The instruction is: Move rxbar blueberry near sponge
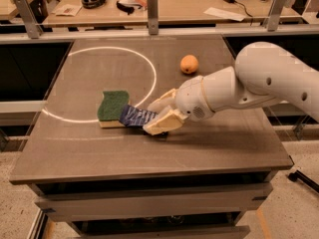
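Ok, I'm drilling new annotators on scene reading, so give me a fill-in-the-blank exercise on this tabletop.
1. The gripper is shut on a dark ____ bar.
2. The bar's free end lies beside a sponge with a ____ top.
3. Farther back on the table sits a round ____ fruit.
Missing words: blue, green, orange.

The tool (153, 115) sits low at mid-surface, clamped on the bar (134, 116), whose free end touches the sponge (112, 105), so nothing could pass between those two. The arm (259, 78) reaches in over the picture's right side and blocks that approach. The orange (189, 63) stands behind it, well apart. Open surface (99, 153) lies in front of the sponge and beyond it, up to the back rail (149, 31)
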